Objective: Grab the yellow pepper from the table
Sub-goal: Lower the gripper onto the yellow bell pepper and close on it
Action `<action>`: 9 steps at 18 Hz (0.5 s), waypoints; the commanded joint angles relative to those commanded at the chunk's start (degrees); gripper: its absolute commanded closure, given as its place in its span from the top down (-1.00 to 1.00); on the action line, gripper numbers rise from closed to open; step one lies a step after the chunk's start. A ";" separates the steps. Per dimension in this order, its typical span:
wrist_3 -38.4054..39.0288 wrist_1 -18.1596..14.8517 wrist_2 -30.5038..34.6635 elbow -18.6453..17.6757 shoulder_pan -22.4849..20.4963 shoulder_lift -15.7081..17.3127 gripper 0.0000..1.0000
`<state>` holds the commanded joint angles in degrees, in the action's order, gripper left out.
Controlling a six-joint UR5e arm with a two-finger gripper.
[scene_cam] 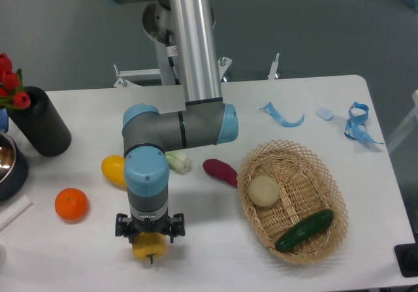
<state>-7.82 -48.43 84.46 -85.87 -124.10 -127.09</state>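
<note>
— Where is your two-finger gripper [149, 237] sitting?

— You are looking at it hanging straight down over the small blocky yellow bell pepper [149, 247], near the front edge of the large white tabletop [215, 259]. The gripper's black body is covering the pepper's top.

— Is it gripping the pepper?

— No. The fingers are reaching down on either side of the pepper, but they are standing wide open.

— Which way is the pepper pointing?

— Its short green stem is poking out toward the table's front edge, so its long axis is running roughly front to back.

— What is lying around it?

— You are seeing a round orange [70, 204] to its left, and a smooth elongated yellow fruit [113, 170] behind it, partly hidden by the arm. A dark red oval vegetable [221, 172] is lying beside an oval wicker basket [294, 204], which is holding a pale onion [262, 191] and a dark green cucumber [304, 230].
</note>
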 joint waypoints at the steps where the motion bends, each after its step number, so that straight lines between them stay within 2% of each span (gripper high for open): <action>1: 0.00 0.00 0.00 0.00 0.09 -0.09 1.00; 9: 0.09 -0.09 0.26 -0.35 0.79 0.09 1.00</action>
<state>-7.73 -48.52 84.73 -86.22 -123.31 -127.00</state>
